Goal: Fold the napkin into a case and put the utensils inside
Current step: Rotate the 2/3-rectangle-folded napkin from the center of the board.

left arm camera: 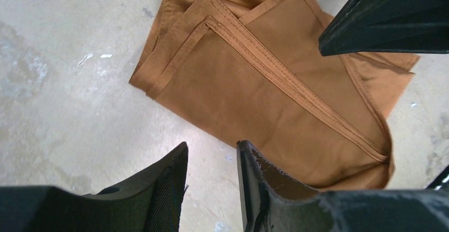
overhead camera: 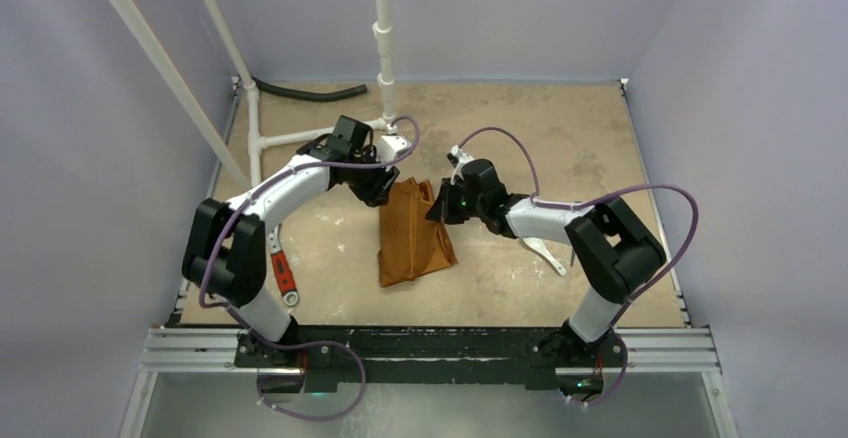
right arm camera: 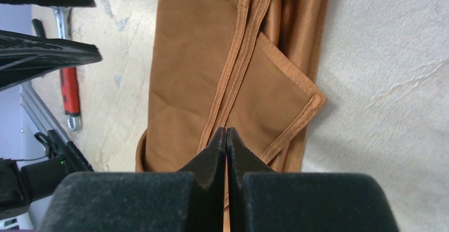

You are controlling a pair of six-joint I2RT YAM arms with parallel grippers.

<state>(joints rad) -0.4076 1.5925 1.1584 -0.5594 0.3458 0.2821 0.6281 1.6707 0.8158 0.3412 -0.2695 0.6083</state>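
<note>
The rust-orange napkin (overhead camera: 412, 233) lies folded into a long, layered shape mid-table, with hemmed edges showing in the left wrist view (left arm camera: 254, 83) and the right wrist view (right arm camera: 190, 68). My left gripper (overhead camera: 378, 190) is open and empty at the cloth's far left corner, its jaws (left arm camera: 212, 147) over bare table beside the cloth edge. My right gripper (overhead camera: 440, 208) is shut, its tips (right arm camera: 226, 132) low over the cloth's folded flap with no cloth visibly between them. A white plastic utensil (overhead camera: 545, 251) lies partly under the right arm. The grey-blue utensil is mostly hidden under the right arm.
A red-handled wrench (overhead camera: 282, 273) lies near the left arm's base and also shows in the right wrist view (right arm camera: 70, 91). White pipes (overhead camera: 384, 58) and a black hose (overhead camera: 300, 92) stand at the back. Walls close in on both sides.
</note>
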